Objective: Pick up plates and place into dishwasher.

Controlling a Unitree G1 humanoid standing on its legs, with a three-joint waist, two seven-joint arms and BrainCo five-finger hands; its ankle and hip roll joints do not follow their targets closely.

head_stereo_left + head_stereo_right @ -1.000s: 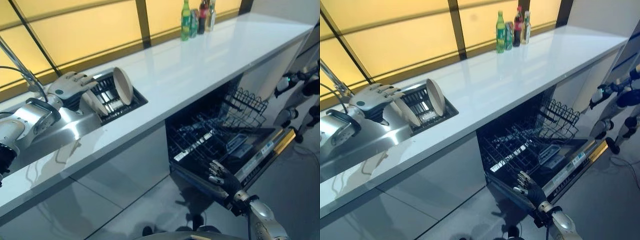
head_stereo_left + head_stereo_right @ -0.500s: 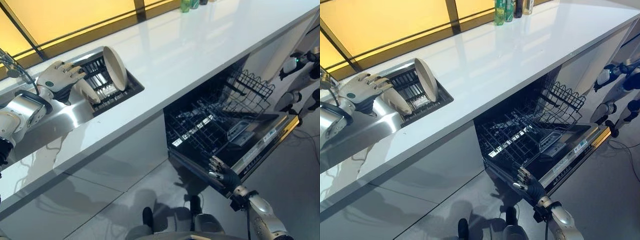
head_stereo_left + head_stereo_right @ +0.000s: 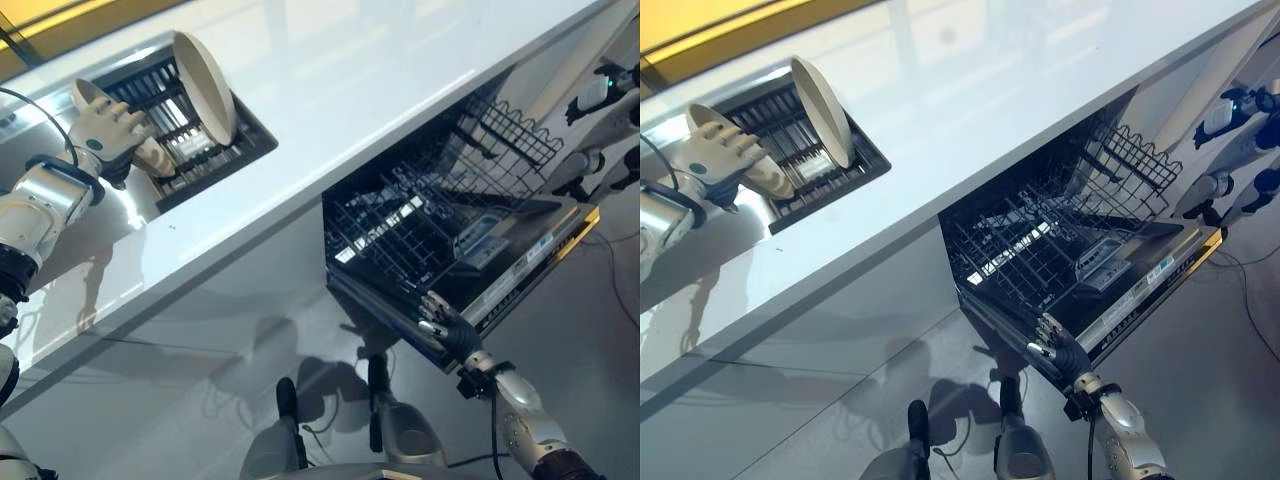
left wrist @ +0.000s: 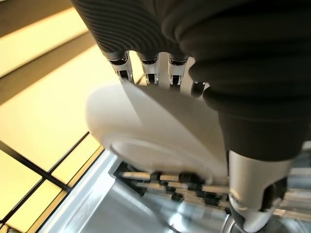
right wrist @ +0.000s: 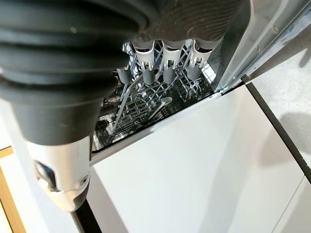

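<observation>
Where the white desk [image 3: 330,90] is cut for a sunken drying rack [image 3: 190,140], two plates stand on edge. Larger plate [image 3: 203,72] upright in the rack slots, rim line running front to back, hollow face turned toward the left robot hand [image 3: 105,125]. Smaller plate [image 3: 150,155] tilted, leaning, that left robot hand open beside its rim, fingers spread; fingertips hidden behind the plate in the left wrist view. Lower part of both plates cut off by rack wires. Below the desk, dishwasher [image 3: 1060,250] open, door [image 3: 520,280] dropped flat, lower rack [image 3: 400,235] pulled out. Right robot hand [image 3: 445,330] at the door's near edge, fingers loosely bent, holding nothing; contact with the door hard to make out.
</observation>
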